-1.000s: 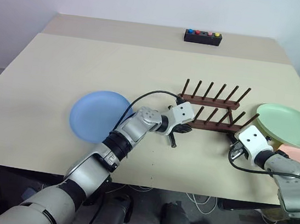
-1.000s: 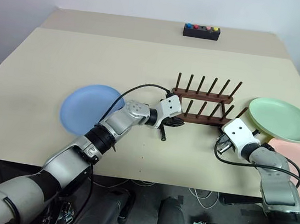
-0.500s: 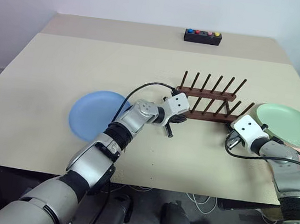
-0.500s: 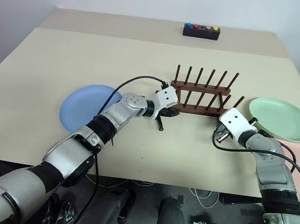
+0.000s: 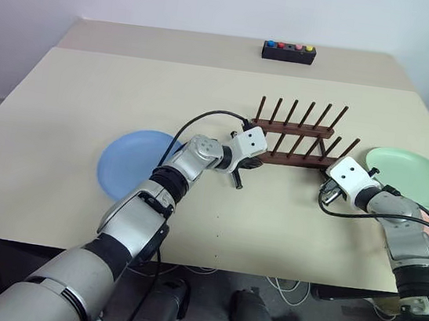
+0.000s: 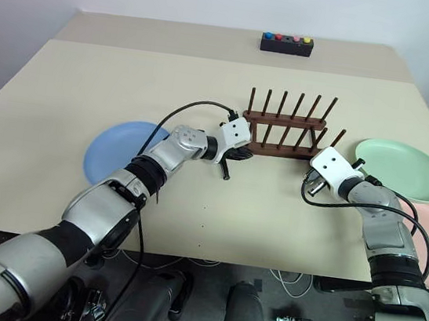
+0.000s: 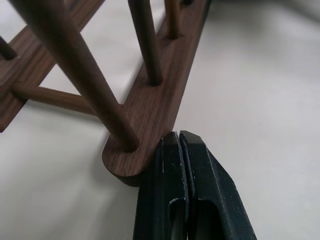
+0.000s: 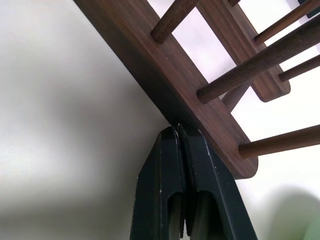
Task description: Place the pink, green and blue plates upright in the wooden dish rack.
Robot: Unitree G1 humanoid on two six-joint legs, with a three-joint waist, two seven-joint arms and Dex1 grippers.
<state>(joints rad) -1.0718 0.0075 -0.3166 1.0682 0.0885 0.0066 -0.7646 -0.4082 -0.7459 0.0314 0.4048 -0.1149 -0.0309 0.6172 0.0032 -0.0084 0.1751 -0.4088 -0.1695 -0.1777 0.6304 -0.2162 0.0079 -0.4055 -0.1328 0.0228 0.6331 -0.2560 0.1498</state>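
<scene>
Rack [image 5: 292, 143] — left gripper [image 7: 179, 142] and right gripper [image 8: 178, 134] (both closed, empty) press its near rail.

Left gripper [image 7: 179, 137]: fingers pressed together, tips touching the rail's rounded end.
Wooden dish rack [image 7: 155, 100]: near rail ran away, pegs rising.
Table [image 7: 260, 100]: beige.

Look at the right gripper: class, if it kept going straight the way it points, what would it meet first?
The right gripper, fingers shut, would meet the near rail of the wooden dish rack at once; its tips look already against that rail's edge, though contact is hard to confirm.
</scene>
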